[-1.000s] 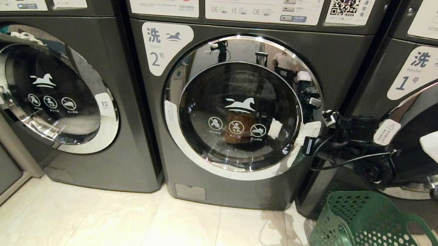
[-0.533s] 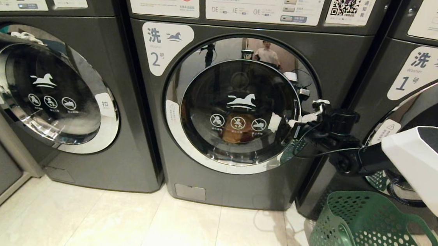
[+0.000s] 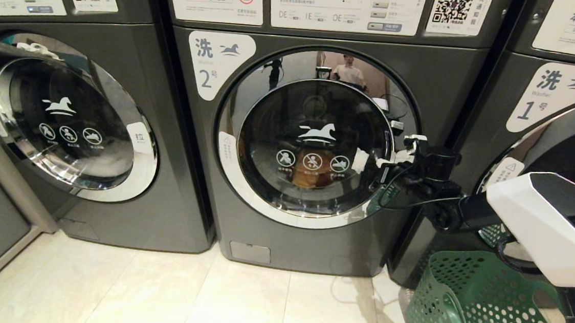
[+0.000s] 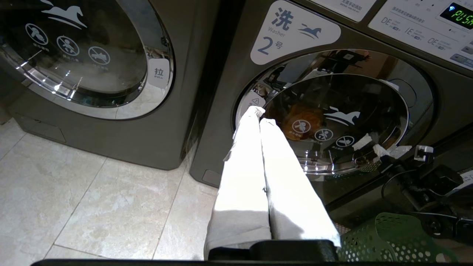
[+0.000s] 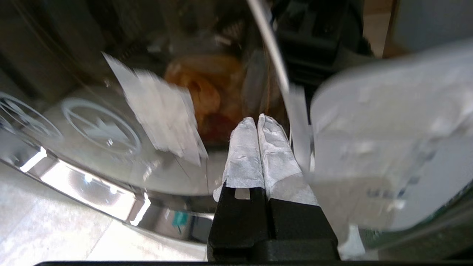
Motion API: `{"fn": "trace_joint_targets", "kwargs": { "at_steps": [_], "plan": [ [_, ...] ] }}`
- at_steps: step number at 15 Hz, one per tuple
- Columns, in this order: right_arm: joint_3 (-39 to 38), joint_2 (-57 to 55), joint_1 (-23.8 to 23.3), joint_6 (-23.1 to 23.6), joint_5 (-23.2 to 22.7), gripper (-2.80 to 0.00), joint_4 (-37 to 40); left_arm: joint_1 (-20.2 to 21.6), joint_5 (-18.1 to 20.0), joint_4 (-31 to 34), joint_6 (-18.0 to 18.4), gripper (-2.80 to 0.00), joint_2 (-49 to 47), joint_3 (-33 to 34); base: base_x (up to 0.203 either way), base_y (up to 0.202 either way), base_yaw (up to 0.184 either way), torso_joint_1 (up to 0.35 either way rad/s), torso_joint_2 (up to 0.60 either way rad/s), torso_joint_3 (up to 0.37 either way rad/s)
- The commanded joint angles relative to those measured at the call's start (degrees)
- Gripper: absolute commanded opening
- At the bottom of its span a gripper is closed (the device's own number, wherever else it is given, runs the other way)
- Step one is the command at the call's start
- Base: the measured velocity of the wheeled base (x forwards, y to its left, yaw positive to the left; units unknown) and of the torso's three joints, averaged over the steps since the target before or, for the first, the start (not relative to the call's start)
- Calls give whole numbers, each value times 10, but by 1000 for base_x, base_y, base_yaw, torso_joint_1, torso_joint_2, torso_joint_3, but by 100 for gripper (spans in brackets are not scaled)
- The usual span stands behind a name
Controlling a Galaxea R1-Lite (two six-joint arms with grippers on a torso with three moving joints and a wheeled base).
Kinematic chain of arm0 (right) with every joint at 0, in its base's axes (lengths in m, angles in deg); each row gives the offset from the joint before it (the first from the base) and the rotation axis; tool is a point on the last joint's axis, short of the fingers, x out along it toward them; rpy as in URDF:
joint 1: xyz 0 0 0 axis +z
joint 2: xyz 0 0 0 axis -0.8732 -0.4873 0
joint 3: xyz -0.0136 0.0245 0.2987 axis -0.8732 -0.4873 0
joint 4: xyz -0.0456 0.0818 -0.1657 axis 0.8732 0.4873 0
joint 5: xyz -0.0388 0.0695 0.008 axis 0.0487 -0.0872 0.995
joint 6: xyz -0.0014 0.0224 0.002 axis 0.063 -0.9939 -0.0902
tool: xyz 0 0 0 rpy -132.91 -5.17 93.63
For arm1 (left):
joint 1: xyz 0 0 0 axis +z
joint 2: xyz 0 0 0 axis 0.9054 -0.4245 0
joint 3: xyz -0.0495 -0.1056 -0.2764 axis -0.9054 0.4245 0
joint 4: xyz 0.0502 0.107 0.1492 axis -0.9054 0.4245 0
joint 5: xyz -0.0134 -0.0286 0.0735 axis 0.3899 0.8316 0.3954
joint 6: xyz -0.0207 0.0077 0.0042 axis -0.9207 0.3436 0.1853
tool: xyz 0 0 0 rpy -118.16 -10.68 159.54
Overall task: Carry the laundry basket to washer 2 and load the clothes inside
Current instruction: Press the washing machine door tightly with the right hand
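Right gripper point(image 3: 395, 157) closed, empty, at right edge of washer 2 point(image 3: 315, 138) door. Door stiff, chrome slippery; hook rim. Basket point(image 3: 486, 310) light — take handles.

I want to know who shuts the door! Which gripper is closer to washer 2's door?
Right. The right gripper sits at the edge of washer 2's door; the left gripper hangs back from it, over the floor.

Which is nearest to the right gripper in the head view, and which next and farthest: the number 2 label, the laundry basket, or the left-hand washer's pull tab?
From the right gripper, shut at the right edge of washer 2's door:
1. The laundry basket, below and to its right on the floor.
2. The number 2 label, up and to its left.
3. The pull tab, far left on the neighbouring washer's door.
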Motion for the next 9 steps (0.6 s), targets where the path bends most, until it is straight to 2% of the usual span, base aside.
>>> {"fn": "trace_joint_targets", "kwargs": {
  "at_steps": [1,3,9],
  "plan": [
    [-44,32,-1,-1,1,-280,0,0,-2,4,0,-280,4,0,0,0,0,0,0,0],
    [-64,45,-11,-1,16,-280,-3,-1,-13,7,0,-280,5,0,0,0,0,0,0,0],
    [-133,104,-18,-6,11,-280,-3,-1,-14,7,-1,-280,11,0,0,0,0,0,0,0]
  ]
}}
